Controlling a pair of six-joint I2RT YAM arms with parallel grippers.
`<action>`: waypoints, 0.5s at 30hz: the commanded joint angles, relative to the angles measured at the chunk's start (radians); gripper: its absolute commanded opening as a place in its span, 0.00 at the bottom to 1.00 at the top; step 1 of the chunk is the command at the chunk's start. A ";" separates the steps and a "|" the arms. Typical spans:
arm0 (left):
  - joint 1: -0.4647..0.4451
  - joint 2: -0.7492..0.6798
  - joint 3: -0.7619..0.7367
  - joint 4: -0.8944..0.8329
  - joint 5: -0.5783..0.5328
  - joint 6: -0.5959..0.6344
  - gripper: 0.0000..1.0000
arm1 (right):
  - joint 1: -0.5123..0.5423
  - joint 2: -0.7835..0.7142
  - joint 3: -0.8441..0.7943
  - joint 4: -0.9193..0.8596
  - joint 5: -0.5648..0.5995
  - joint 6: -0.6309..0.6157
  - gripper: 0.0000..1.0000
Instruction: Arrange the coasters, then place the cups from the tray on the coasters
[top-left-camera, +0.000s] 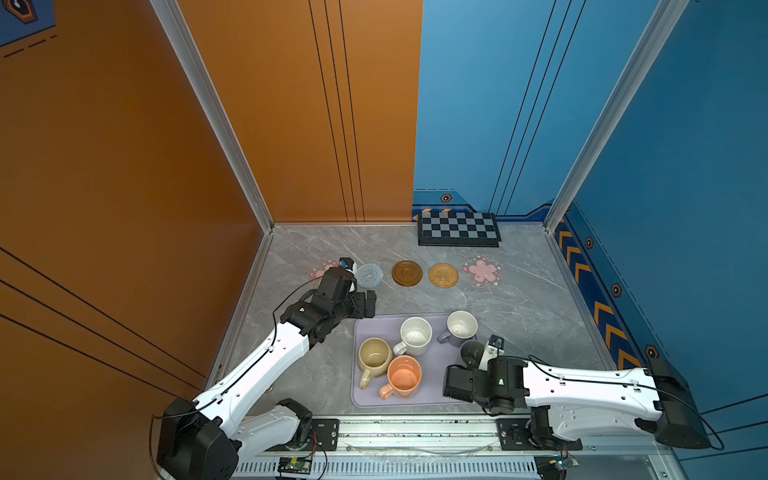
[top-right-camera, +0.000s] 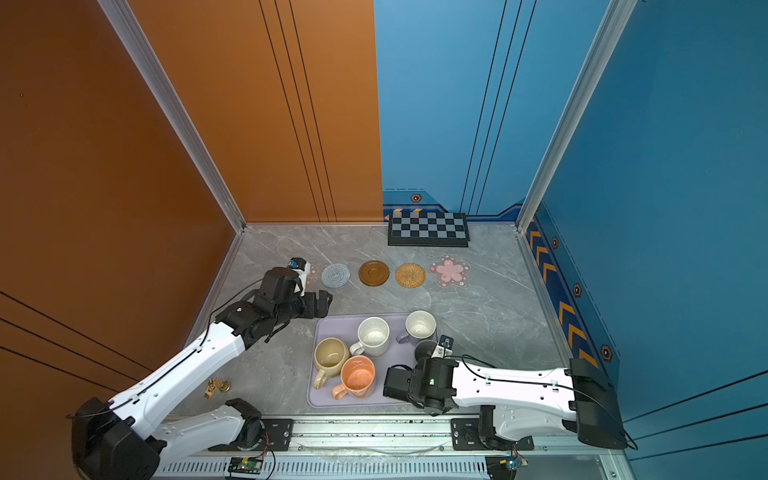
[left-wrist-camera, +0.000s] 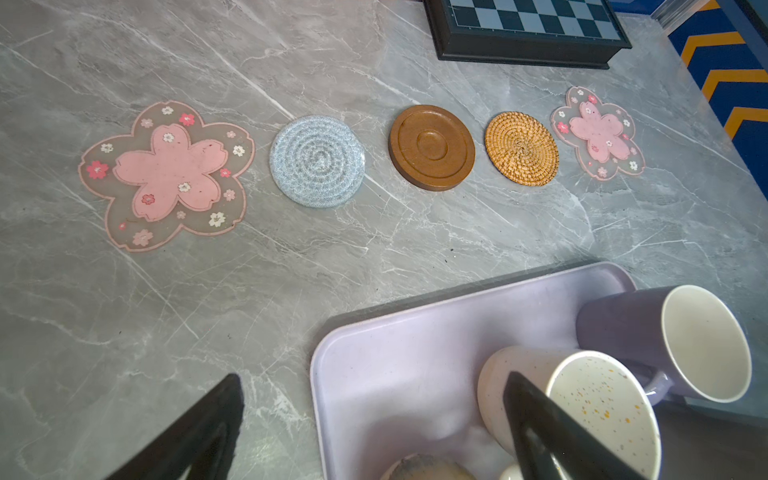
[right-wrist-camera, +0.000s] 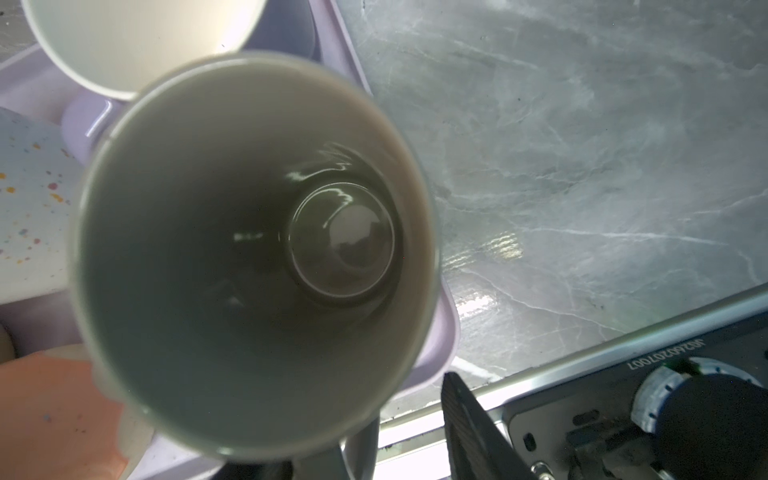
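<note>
Coasters (left-wrist-camera: 431, 147) were laid in a row beyond the wide-open left gripper (top-left-camera: 367, 303), all five cups (top-left-camera: 415, 336) were seen on the tray (top-left-camera: 376, 322), the grey cup (right-wrist-camera: 257, 257) by the right gripper (top-left-camera: 455, 382), its grip not discernible.

Coasters (top-left-camera: 407, 273), 5 total: 2 pink flower (left-wrist-camera: 170, 174) (left-wrist-camera: 598, 133), 1 blue-grey (left-wrist-camera: 318, 161), 1 brown (left-wrist-camera: 432, 147), 1 rattan (left-wrist-camera: 521, 148). Cups (top-left-camera: 415, 334), 5: beige (top-right-camera: 330, 355), white (top-right-camera: 373, 334), orange (top-right-camera: 358, 376), lavender (top-right-camera: 419, 326), grey (top-right-camera: 426, 349). Tray (top-left-camera: 370, 324), 1. Chessboard (top-left-camera: 457, 228), 1.
</note>
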 joint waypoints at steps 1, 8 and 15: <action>-0.019 0.022 0.038 -0.019 -0.016 -0.009 0.98 | -0.019 0.005 -0.002 0.006 0.007 -0.072 0.54; -0.037 0.048 0.048 -0.020 -0.037 -0.012 0.98 | -0.054 0.088 0.042 0.035 -0.016 -0.209 0.58; -0.054 0.069 0.063 -0.024 -0.047 -0.022 0.99 | -0.085 0.093 0.027 0.068 -0.040 -0.274 0.49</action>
